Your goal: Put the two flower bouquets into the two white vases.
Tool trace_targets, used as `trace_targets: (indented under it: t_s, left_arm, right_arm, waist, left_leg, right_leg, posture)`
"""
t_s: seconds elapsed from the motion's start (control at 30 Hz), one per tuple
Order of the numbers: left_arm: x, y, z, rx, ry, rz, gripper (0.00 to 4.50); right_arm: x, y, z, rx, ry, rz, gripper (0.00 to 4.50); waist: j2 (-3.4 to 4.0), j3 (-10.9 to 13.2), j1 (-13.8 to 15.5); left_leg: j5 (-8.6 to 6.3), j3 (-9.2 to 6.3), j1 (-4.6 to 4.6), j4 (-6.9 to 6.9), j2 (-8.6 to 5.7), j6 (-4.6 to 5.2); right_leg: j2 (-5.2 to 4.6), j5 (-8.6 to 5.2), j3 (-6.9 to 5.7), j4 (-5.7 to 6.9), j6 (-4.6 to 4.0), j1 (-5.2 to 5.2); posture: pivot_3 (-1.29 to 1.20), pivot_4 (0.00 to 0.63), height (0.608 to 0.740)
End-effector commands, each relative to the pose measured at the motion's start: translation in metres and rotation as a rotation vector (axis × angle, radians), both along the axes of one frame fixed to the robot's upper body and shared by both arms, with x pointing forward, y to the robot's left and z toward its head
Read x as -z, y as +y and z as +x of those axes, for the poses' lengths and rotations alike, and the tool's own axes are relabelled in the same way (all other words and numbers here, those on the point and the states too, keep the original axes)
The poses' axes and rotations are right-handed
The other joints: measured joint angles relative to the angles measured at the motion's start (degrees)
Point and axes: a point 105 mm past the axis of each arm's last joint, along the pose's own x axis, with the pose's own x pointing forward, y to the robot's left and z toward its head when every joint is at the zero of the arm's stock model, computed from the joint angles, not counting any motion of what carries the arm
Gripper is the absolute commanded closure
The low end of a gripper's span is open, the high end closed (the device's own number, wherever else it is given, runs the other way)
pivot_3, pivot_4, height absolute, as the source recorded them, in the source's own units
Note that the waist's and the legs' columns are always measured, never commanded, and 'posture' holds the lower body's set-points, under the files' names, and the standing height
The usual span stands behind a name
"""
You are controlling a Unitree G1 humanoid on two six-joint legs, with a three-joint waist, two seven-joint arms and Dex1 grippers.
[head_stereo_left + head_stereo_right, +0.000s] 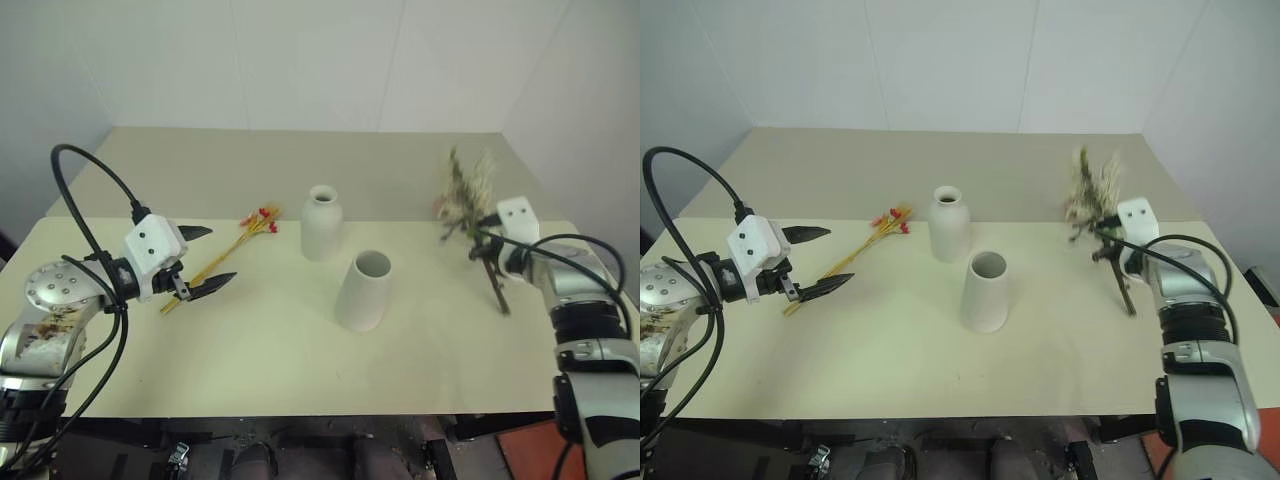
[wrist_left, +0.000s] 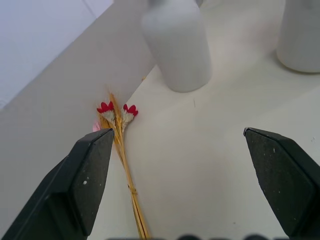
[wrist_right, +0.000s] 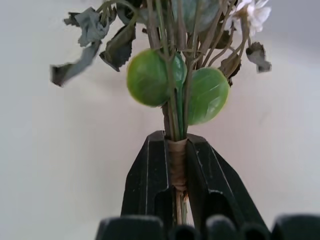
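1. We see the yellow stalks (image 1: 240, 243) lying flat beside the bottle vase (image 1: 321, 223), just beyond our left gripper (image 1: 207, 258); the cone vase (image 1: 363, 290) stands nearer us.
2. A cream table (image 1: 300, 370) against white walls.
3. Left fingers spread wide, empty — our right gripper (image 3: 176, 165) pinches the greenery bouquet (image 1: 467, 195) by its wrapped stem, right of the bottle vase.

Silver arms with black cables, white wrist housings, black-fingered left gripper (image 1: 208, 257).
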Motion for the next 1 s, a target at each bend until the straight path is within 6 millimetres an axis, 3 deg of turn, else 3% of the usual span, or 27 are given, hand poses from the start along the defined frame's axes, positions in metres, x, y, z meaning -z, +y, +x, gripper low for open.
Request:
trace_targets:
  t_s: [0.03,0.1,0.17,0.23,0.33,0.47,0.73,1.0]
  left_arm:
    - [-0.010,-0.001,0.004,0.001,-0.045,0.011,0.00]
    - [-0.011,-0.001,0.006,0.004,-0.048,0.008,0.00]
    - [-0.012,-0.001,0.007,0.009,-0.055,0.010,0.00]
    - [-0.013,-0.001,0.008,0.015,-0.064,0.011,0.00]
    - [-0.016,-0.003,0.006,0.022,-0.072,0.007,0.00]
    - [-0.015,0.002,0.001,0.003,-0.070,0.005,0.00]
    - [-0.007,0.008,-0.006,-0.046,-0.054,-0.003,0.00]
    - [-0.003,0.011,-0.013,-0.076,-0.047,-0.014,0.00]
  right_arm:
    - [-0.089,0.018,0.011,0.002,-0.477,-0.094,4.29]
    - [-0.110,0.031,0.016,0.037,-0.588,-0.046,4.29]
    - [-0.134,0.057,0.022,-0.023,-0.691,0.069,4.29]
    - [-0.155,0.087,0.022,-0.184,-0.765,0.321,4.29]
    - [-0.172,0.121,0.020,-0.376,-0.806,0.570,4.29]
    - [-0.178,0.161,0.018,-0.565,-0.796,0.687,4.29]
    - [-0.168,0.208,0.020,-0.745,-0.671,0.783,4.29]
    - [-0.178,0.232,0.013,-0.867,-0.640,0.838,4.29]
  waist:
    - [0.02,0.0,-0.3]
    - [0.02,0.0,-0.6]
    - [0.02,0.0,-1.0]
    - [0.03,0.0,-1.2]
    - [0.05,0.0,-1.1]
    - [0.08,0.0,-1.0]
    - [0.11,0.1,-1.0]
    - [0.16,0.1,-1.1]
  left_leg:
    - [0.00,0.00,0.01,0.00,0.00,0.00]
    - [0.00,-0.03,-0.01,-0.01,0.00,0.00]
    - [0.00,-0.04,-0.02,-0.01,0.01,0.00]
    - [0.00,-0.05,0.00,-0.02,0.02,0.00]
    - [0.00,-0.06,-0.01,-0.03,0.16,0.00]
    - [0.00,-0.06,-0.01,-0.03,0.23,0.00]
    - [0.00,-0.05,-0.02,-0.03,0.26,0.00]
    - [0.00,-0.05,-0.02,-0.07,0.30,0.00]
  right_leg:
    - [0.00,0.00,0.01,0.00,0.00,-0.01]
    - [0.01,0.00,0.00,0.00,0.00,0.00]
    - [0.01,0.02,0.01,0.00,-0.01,0.01]
    - [0.02,0.03,0.00,0.02,-0.03,0.01]
    - [0.16,0.06,-0.03,0.01,-0.08,0.03]
    - [0.20,0.09,-0.06,0.02,-0.12,0.03]
    - [0.20,0.12,-0.10,0.01,-0.17,0.02]
    - [0.26,0.12,-0.10,0.02,-0.19,-0.03]
  posture:
    - [0.00,0.150,0.740]
    - [0.00,0.150,0.740]
    - [0.00,0.150,0.740]
    - [0.00,0.150,0.740]
    - [0.00,0.150,0.740]
    - [0.00,0.150,0.740]
    - [0.00,0.150,0.740]
    - [0.00,0.150,0.740]
